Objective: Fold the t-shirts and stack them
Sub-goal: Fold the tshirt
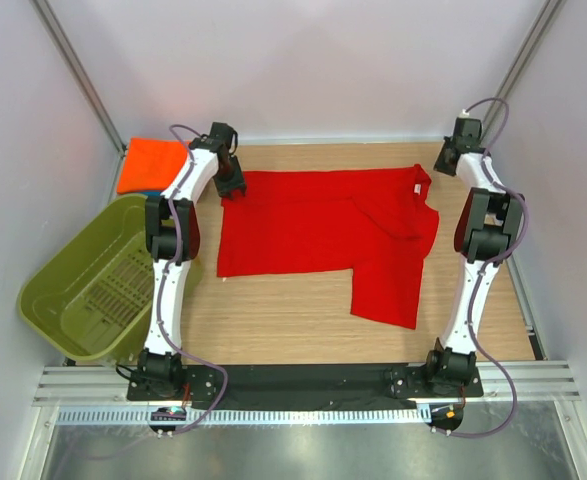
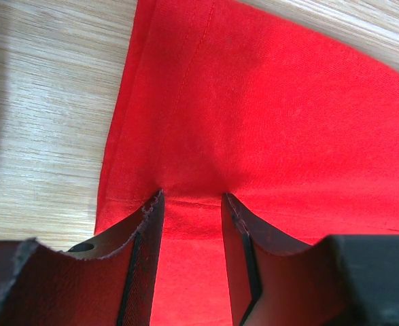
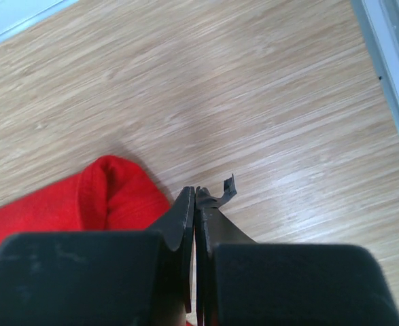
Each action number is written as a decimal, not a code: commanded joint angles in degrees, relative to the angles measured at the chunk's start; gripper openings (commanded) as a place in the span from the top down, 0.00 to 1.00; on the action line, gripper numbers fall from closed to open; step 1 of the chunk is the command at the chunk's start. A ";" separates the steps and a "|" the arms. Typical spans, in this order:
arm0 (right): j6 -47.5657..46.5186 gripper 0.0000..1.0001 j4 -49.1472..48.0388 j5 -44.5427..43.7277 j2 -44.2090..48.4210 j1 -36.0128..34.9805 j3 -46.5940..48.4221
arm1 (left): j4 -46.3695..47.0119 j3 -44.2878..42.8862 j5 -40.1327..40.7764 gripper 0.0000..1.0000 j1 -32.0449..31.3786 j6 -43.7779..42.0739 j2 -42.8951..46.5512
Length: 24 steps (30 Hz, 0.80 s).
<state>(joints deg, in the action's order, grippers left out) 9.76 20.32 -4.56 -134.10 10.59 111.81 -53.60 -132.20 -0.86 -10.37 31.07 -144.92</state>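
Olive-green plastic basket [image 1: 58, 285] tilted at the left, light wooden tabletop [image 1: 273, 320], white enclosure walls [image 1: 303, 60]

left gripper [image 2: 192, 195] jaws parted; right gripper [image 3: 195, 191] closed

Shirts, two in plain sight: one red shirt [image 1: 313, 225], one orange shirt [image 1: 151, 163]. Basket [image 1: 83, 290] — one, olive green. Hands — two: left hand [image 2: 192, 198], right hand [image 3: 195, 191]. Counter [image 1: 293, 325], one.

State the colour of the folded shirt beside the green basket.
The folded cloth t-shirt is bright orange; top external view shows it best.
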 commanded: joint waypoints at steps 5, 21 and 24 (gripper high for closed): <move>8.86 0.64 4.03 14.63 -0.28 2.68 4.13 | -1.94 -1.13 3.24 0.58 0.97 -0.84 -3.09; 22.23 0.56 -8.27 23.80 -0.98 6.20 -9.07 | -1.77 -1.30 2.44 0.58 0.97 -0.75 -2.91; 23.63 0.60 -10.12 25.47 -1.95 6.63 -9.06 | -1.68 -1.22 2.80 0.58 0.97 -0.75 -2.91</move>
<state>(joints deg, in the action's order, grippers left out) 31.09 12.08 18.74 -135.41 17.37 103.63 -54.24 -133.16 -0.86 -10.37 31.07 -145.45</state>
